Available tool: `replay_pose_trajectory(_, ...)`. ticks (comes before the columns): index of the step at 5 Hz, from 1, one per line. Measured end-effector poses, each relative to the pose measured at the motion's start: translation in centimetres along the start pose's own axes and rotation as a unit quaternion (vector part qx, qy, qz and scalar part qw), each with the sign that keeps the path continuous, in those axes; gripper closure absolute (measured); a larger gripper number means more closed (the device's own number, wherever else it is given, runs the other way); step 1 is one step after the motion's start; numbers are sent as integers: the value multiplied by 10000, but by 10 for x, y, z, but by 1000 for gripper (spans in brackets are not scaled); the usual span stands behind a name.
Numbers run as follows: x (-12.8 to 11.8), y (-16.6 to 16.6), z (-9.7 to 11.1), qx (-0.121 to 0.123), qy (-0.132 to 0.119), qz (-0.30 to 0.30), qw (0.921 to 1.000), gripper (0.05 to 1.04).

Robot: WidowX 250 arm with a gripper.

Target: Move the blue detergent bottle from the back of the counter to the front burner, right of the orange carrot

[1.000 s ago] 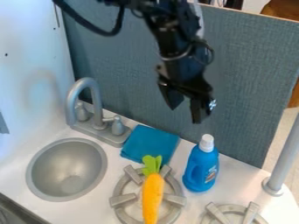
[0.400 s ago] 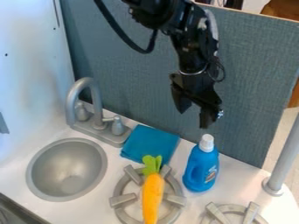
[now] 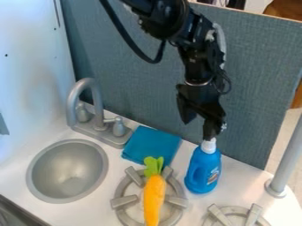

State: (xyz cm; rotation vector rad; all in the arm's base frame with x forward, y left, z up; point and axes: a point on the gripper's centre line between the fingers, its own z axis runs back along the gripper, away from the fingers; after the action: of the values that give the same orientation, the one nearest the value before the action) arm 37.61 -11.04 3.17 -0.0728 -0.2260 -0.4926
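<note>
The gripper (image 3: 198,129) hangs open in front of the blue-grey back panel, pointing down, with nothing visible between its fingers. Its right finger overlaps the top of the white cap of a blue bottle (image 3: 203,171); whether they touch I cannot tell. The bottle stands upright on the white counter. To its left an orange toy carrot (image 3: 154,198) with green leaves lies across a grey stove burner (image 3: 119,202). Behind the carrot is a folded blue cloth (image 3: 152,145).
A round grey sink (image 3: 68,171) is set in the counter at left, with a grey faucet (image 3: 88,103) behind it. A second burner (image 3: 236,216) is at the lower right, and a grey post (image 3: 287,159) rises at the right edge. The panel (image 3: 254,88) borders the counter's back.
The gripper has moved down and to the right, from above and left of the bottle to its cap. The bottle, carrot and cloth have stayed where they were.
</note>
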Motion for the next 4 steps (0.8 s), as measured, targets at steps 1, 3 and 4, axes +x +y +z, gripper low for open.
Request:
replay_pose_trajectory(1,-2,-8,-9,-79,103,-233,9996,74)
replay_pose_trajectory(3,6,-10,-18,-62,154,-382,9991,74)
replay_pose_trajectory(4,11,-9,-26,-75,207,-382,9990,124)
